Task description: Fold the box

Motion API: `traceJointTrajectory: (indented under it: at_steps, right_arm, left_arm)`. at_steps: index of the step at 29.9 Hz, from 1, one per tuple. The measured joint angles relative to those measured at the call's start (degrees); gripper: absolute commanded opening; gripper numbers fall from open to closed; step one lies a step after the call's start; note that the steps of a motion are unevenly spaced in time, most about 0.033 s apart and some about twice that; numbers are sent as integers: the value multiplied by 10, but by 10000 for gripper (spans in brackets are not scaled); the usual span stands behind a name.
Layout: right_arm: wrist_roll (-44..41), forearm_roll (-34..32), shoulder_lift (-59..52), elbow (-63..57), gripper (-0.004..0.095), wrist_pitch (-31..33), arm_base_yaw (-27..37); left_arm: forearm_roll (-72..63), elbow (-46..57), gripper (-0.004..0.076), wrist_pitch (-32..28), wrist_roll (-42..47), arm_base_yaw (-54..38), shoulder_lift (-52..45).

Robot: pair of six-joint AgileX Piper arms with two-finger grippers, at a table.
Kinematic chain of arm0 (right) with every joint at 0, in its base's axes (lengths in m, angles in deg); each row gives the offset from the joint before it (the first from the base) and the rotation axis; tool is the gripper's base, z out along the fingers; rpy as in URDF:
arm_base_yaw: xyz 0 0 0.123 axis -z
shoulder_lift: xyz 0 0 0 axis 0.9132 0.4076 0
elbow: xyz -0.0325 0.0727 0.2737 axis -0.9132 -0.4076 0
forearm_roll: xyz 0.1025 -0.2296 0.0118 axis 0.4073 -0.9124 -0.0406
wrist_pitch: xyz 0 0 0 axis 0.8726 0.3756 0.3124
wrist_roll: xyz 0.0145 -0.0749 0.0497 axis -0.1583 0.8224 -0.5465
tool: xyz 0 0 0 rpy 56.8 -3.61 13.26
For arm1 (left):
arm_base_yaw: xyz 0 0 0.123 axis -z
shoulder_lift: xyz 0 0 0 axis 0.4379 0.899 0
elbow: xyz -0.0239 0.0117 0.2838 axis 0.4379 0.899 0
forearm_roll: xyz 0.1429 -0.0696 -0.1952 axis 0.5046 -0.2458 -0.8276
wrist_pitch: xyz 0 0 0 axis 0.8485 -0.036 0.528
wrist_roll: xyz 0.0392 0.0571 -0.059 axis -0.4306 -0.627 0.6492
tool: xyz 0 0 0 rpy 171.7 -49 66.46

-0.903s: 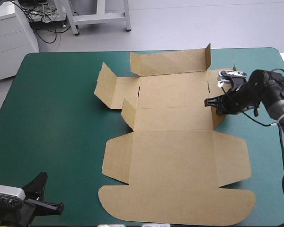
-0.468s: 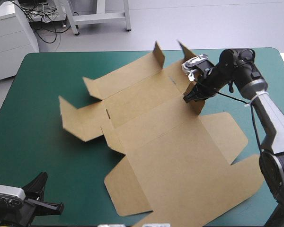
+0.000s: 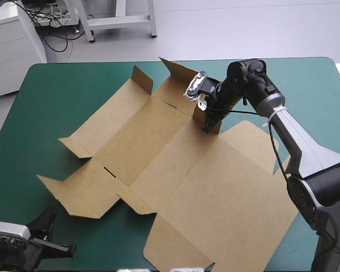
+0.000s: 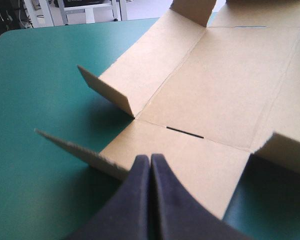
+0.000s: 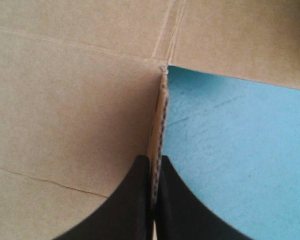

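Note:
The brown box (image 3: 175,164) lies as a flat cut sheet, set diagonally across the teal-green cover (image 3: 62,85), with several small flaps raised along its far and left sides. My right gripper (image 3: 207,123) reaches down at the sheet's far side and is shut on the edge of an upright flap (image 5: 162,120), whose board stands between the black fingers. My left gripper (image 3: 59,247) is shut and empty at the near left corner of the table, just short of the sheet's nearest flap (image 4: 75,147); the box (image 4: 225,85) spreads ahead of it.
Teal-green cover shows to the left of the sheet (image 4: 35,80) and beside the held flap (image 5: 240,150). The sheet's near right corner reaches the table's front edge (image 3: 238,266). The right arm (image 3: 283,122) stretches over the sheet's right side.
My right gripper has moved left along the far side, still holding its flap. The whole sheet has swung anticlockwise with it. The left gripper has not moved.

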Motion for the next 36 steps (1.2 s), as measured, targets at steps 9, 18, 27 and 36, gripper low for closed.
traceJointTrajectory:
  at_steps: [9, 18, 27, 36]
  right_arm:
    - [118, -18, 24, 4, -23, -57, -51]
    - [178, -19, 54, 8, -23, -91, -67]
    - [267, 10, 63, 8, 159, -111, -70]
    - [274, 19, 63, 12, 509, -121, -73]
  left_arm:
    - [0, 0, -32, 0, 0, 0, 0]
    - [0, 0, -32, 1, 0, 0, 0]
    - [0, 0, -32, 1, 0, 0, 0]
    - [0, 0, -32, 1, 0, 0, 0]
